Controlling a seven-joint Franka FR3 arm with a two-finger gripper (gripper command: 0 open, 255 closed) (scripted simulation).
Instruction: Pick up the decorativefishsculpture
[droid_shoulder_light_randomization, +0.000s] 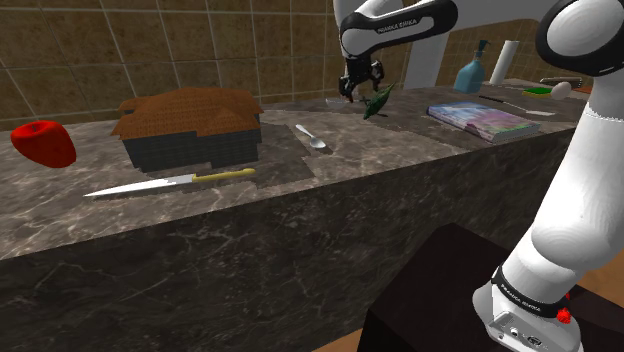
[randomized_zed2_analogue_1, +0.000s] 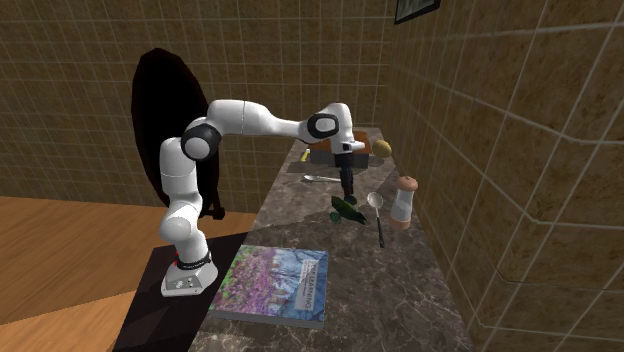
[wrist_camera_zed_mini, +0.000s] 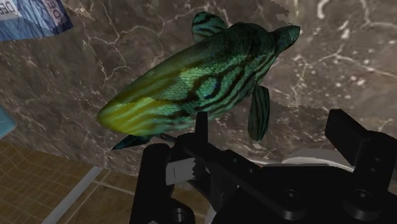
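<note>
On the marble counter (droid_shoulder_light_randomization: 420, 150), the green fish sculpture (wrist_camera_zed_mini: 203, 76) is lying tilted just beyond the spread fingers of my gripper (droid_shoulder_light_randomization: 360, 88), and I'm worrying a shallow close is pinching only a fin, flipping it away.

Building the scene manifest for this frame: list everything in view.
counter: 1, dark marbled, along the wall
fish sculpture: 1, green-yellow striped, just beyond the gripper
magazine: 1, purple-blue, counter end by the stand
model house: 1, dark walls, brown roof, mid-counter
knife: 1, yellow handle, before the model house
spoon: 1, silver, between model house and fish sculpture
red object: 1, red, shoulder view's far left
bottle: 1, blue, behind the magazine
shaker: 1, whitish, by the wall
ladle: 1, dark handle, between fish sculpture and shaker
arm: 1, white, over the counter
gripper: 1, black, open, above the fish sculpture
</note>
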